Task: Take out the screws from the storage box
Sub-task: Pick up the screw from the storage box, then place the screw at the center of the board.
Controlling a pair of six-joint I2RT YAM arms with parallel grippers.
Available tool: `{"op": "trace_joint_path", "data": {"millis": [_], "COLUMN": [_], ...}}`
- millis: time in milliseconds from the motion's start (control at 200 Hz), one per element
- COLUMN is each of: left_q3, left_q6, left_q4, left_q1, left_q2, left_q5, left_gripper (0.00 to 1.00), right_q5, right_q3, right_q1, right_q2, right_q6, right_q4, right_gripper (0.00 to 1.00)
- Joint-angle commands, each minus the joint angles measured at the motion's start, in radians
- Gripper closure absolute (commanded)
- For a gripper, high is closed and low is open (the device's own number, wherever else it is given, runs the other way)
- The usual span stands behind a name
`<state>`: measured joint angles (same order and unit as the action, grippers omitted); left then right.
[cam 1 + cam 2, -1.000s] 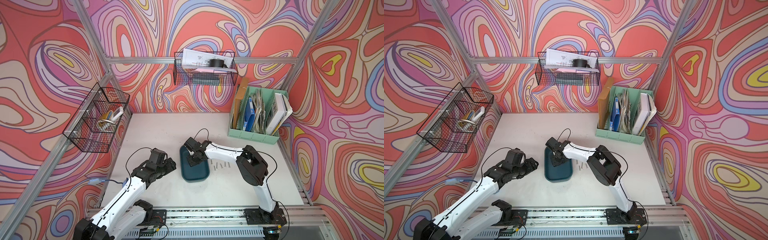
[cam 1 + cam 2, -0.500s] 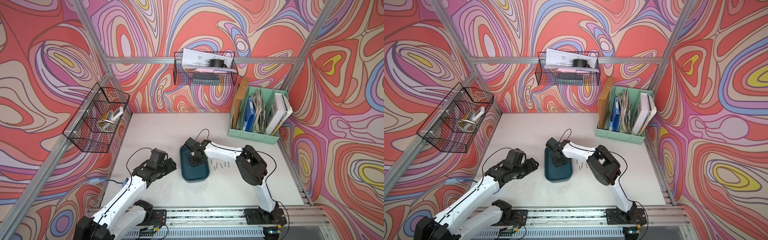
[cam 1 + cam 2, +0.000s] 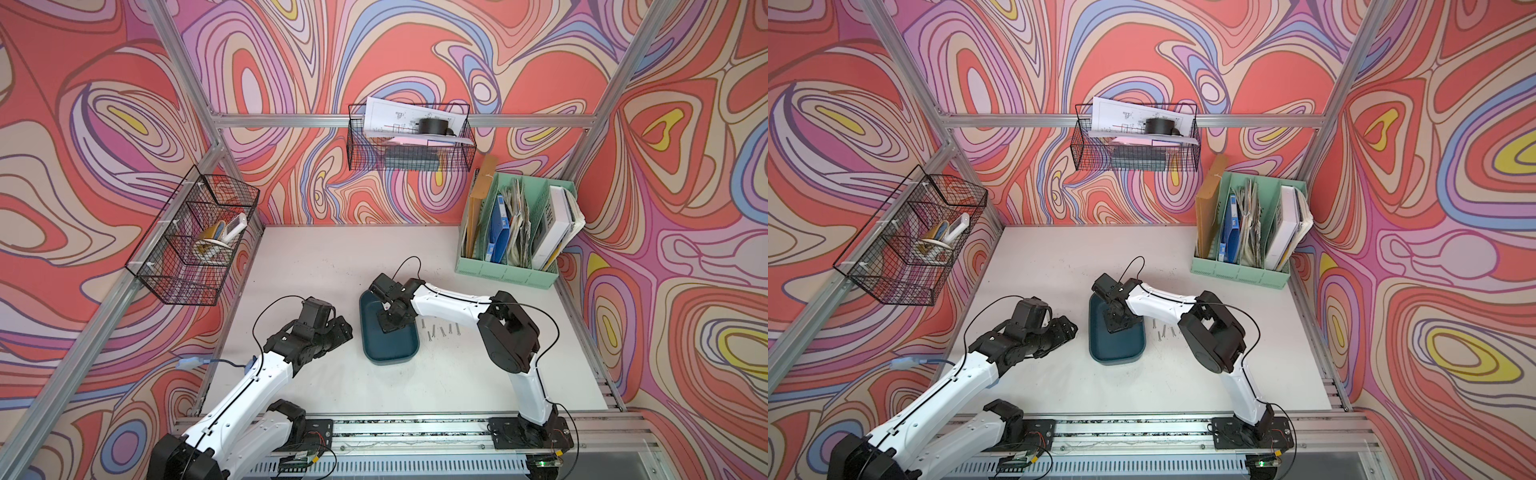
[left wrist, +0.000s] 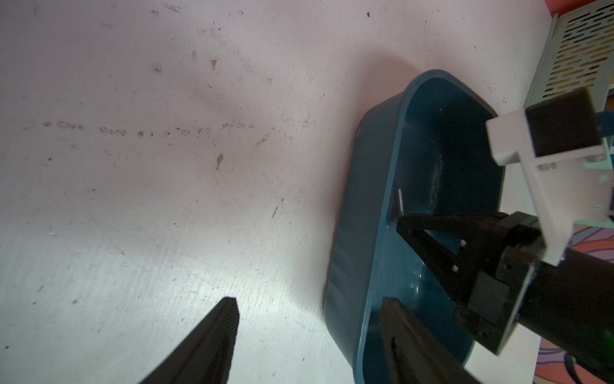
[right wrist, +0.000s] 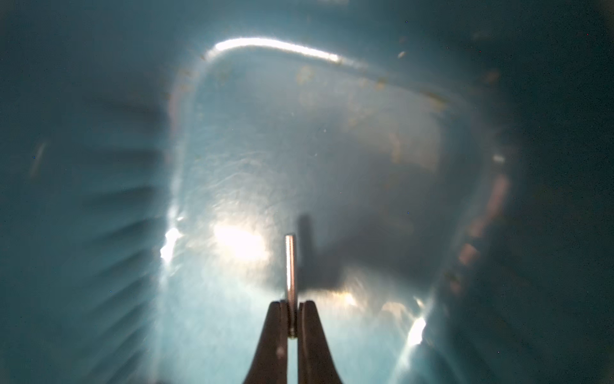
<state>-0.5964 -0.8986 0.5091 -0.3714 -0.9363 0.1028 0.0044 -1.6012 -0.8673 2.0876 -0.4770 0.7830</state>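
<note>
Now my right gripper (image 5: 291, 317) pinches one screw (image 5: 290, 266) inside the storage box (image 3: 390, 353); my left gripper (image 3: 341, 329) gapes empty at its nine o'clock, loose screws (image 3: 442, 331) lying at three o'clock.

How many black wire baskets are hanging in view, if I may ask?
2: left wire basket on the side wall; back wire basket on the rear wall. None appear hidden.
</note>
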Motion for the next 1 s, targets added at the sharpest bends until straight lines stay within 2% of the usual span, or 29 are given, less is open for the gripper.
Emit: {"op": "trace_joint_path", "data": {"millis": [0,265,511,731,996], "left_q3": [-0.017,-0.027,-0.042,-0.055,-0.053], "left_q6": [0.006,0.033,0.039,0.05,0.069], "left_q4": [0.019,0.012,-0.017,-0.017,-0.049], "left_q1": [0.006,0.006,0.005,0.006,0.006], "left_q2": [0.018,0.019,-0.023,-0.021,-0.055], "left_q5": [0.003,0.003,0.024,0.014,0.08], "left_gripper": [0.27,0.27,0.27,0.27,0.27], "right_q5": [0.049,0.087,0.141,0.107,0.125], "right_q3": [0.008,0.121,0.334,0.486,0.582], "right_q1": [-0.001,0.116,0.282,0.35,0.421], "right_q2": [-0.112,-0.309,-0.528,-0.504,-0.53], "right_q6": [-0.014,-0.041,-0.051,-0.067,-0.129], "right_q4": [0.003,0.033,0.085,0.008,-0.071], "right_gripper": [1.0,1.0,0.99,0.97,0.93]}}
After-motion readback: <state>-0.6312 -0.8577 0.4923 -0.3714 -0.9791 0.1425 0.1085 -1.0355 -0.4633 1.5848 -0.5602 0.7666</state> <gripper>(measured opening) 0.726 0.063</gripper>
